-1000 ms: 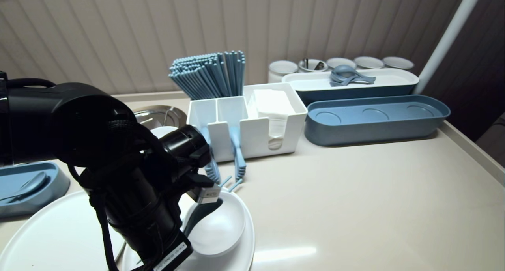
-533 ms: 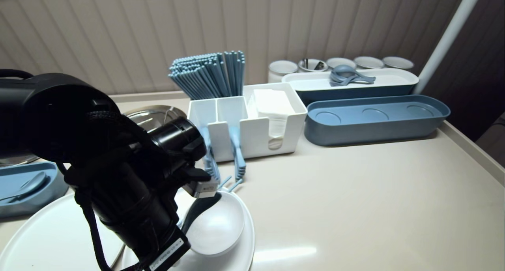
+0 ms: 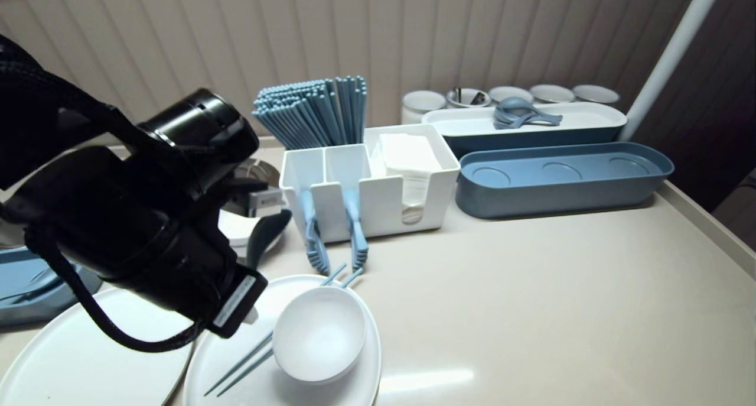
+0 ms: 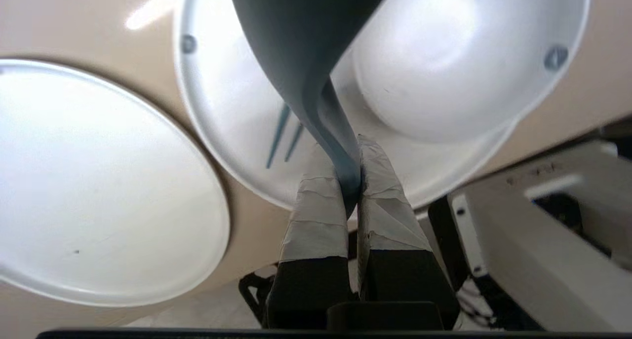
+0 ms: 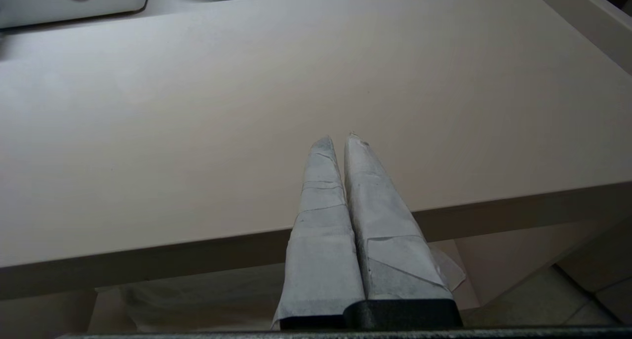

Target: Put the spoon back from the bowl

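Spoon [image 4: 301, 43] clamped by its handle end in the left gripper [image 4: 345, 146], held in the air above the plate [image 4: 232, 131].
Its long axis runs up from the taped fingers, with the scoop end leading back toward the wrist camera, above the white bowl [image 4: 444, 62] and chopsticks [image 4: 284, 136] on that plate. The right gripper [image 5: 338, 139], fingers together, sits well apart at the table's [image 5: 197, 107] near edge.
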Tool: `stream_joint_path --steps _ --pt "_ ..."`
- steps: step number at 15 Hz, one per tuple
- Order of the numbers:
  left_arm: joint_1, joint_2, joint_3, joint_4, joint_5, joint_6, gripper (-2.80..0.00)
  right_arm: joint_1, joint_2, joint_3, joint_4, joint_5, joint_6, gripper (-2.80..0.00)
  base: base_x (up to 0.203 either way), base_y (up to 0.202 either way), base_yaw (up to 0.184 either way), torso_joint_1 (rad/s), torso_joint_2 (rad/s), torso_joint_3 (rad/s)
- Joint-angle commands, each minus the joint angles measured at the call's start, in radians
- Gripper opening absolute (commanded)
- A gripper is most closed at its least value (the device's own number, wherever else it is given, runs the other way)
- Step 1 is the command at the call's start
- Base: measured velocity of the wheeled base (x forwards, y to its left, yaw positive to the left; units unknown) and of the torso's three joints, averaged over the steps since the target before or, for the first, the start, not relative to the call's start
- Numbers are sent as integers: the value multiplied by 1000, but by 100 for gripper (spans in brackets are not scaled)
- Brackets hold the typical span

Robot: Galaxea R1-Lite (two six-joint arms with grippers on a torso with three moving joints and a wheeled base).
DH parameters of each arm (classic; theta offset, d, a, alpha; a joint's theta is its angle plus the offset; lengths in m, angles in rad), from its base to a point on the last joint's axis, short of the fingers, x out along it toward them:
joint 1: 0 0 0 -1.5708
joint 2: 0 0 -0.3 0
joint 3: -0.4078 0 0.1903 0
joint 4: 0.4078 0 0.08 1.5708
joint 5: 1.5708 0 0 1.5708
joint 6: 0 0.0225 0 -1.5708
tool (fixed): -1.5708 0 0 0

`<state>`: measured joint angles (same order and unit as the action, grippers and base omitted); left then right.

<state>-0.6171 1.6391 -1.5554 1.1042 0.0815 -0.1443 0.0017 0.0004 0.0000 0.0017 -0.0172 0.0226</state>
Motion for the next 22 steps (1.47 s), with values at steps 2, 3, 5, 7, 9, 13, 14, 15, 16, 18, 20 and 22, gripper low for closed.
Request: stream_joint_path --steps 2,3,5,7,9,13,14,15,16,18,20,22 --pt "61 -63 -22 -62 46 -39 -280 0 0 0 0 -1 0 -280 0 0 0 0 0 0" --pt "66 -93 -21 -77 52 -41 -280 1 0 0 0 0 0 -280 0 0 0 0 0 0" --pt "68 -153 0 -132 53 -43 -280 0 0 0 0 0 0 -280 0 0 0 0 0 0" --pt "68 -187 47 -246 52 -44 -280 0 0 0 0 0 0 -280 0 0 0 0 0 0" --pt "68 -185 54 -261 57 -61 -280 1 0 0 0 0 0 -280 0 0 0 0 0 0" --pt "68 -177 68 -262 58 -59 -280 0 0 0 0 0 0 -280 -107 0 -1 5 3 2" --pt "68 -176 69 -264 58 -58 -280 0 0 0 0 0 0 -280 -192 0 0 -7 6 7" --pt "68 -176 71 -265 58 -58 -280 0 0 0 0 0 0 -280 -152 0 -5 -12 -2 -2" --pt "68 -177 71 -265 58 -58 -280 0 0 0 0 0 0 -280 -63 0 -2 -17 2 7" --pt "68 -177 67 -267 58 -61 -280 0 0 0 0 0 0 -280 0 0 0 0 0 0" --pt "68 -182 66 -265 58 -68 -280 0 0 0 0 0 0 -280 0 0 0 0 0 0" --pt "68 -186 64 -264 57 -67 -280 1 0 0 0 -1 0 -280 -1 75 -9 5 -2 1"
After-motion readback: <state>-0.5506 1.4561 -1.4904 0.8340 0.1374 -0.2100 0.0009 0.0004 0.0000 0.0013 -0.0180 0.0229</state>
